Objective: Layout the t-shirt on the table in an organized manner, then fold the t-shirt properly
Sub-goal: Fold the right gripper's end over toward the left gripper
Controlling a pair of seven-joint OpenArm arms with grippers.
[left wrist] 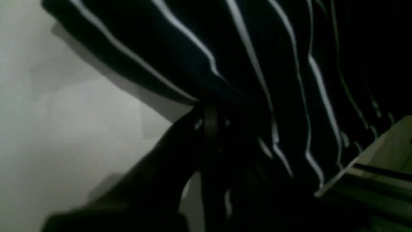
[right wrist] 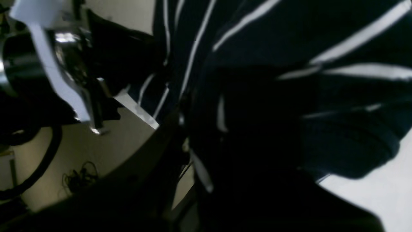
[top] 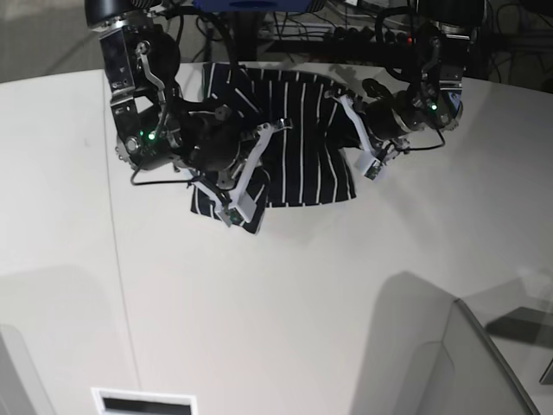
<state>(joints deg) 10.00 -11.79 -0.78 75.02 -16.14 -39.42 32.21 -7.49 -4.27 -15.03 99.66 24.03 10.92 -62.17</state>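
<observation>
1. The t-shirt (top: 298, 138), dark w/ thin white stripes, is seen at the far side of the table (top: 285, 303), between the two arms, bunched and partly raised, not laid flat.
2. Its lower hem is spread towards the table's middle; a corner is seen hanging at the base view's left, under the right arm.
3. The left gripper (top: 354, 117), on the base view's right, is set at the shirt's edge on that side. In the left wrist view its jaws are seen closed, w/ striped cloth (left wrist: 257, 71) gathered at the tips; the cloth is taken to be pinched there, though the view is dark and blurred.
4. The right gripper (top: 220, 160), on the base view's left, is set over the shirt's edge on that side. In the right wrist view the jaws are nearly closed, w/ striped cloth (right wrist: 289, 80) draped over and round them; cloth appears clamped, but the exact pinch point cannot be told.
5. Bare white table is seen nearer the camera, w/ a thin dark seam line (top: 121, 285) running along it.
</observation>
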